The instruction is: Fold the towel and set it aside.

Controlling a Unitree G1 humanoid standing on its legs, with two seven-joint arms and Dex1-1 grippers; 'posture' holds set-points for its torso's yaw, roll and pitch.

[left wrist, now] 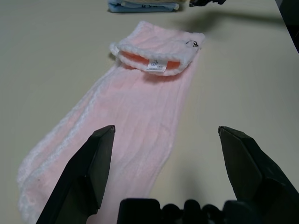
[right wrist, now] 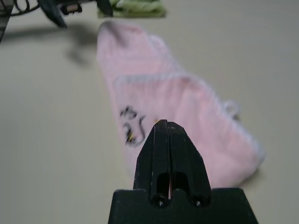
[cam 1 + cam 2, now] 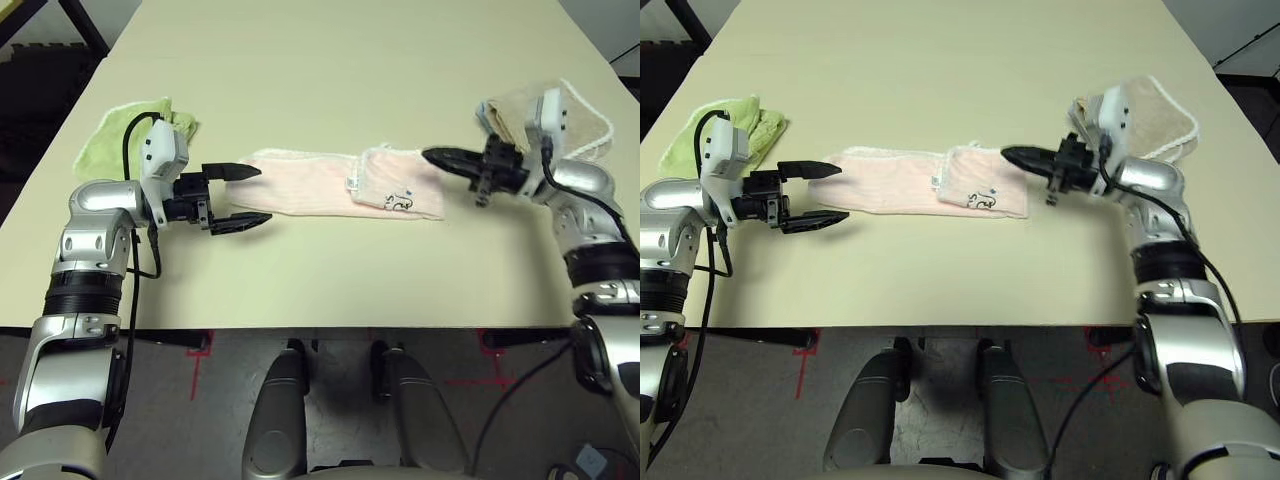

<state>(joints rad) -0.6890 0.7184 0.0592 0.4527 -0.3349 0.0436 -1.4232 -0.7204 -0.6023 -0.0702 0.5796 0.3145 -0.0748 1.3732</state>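
Pink towel [image 3: 345,183] lies flat between both grippers — left gripper [image 3: 240,197] spread wide at one end, right gripper [image 3: 437,156] pinched together, empty, just beside the other.

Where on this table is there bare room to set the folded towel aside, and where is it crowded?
Free: the wide far stretch of the table beyond the pink towel, and the near strip in front of it. Crowded: the left edge by the green towel and left gripper; the right edge by the beige towel and right gripper.
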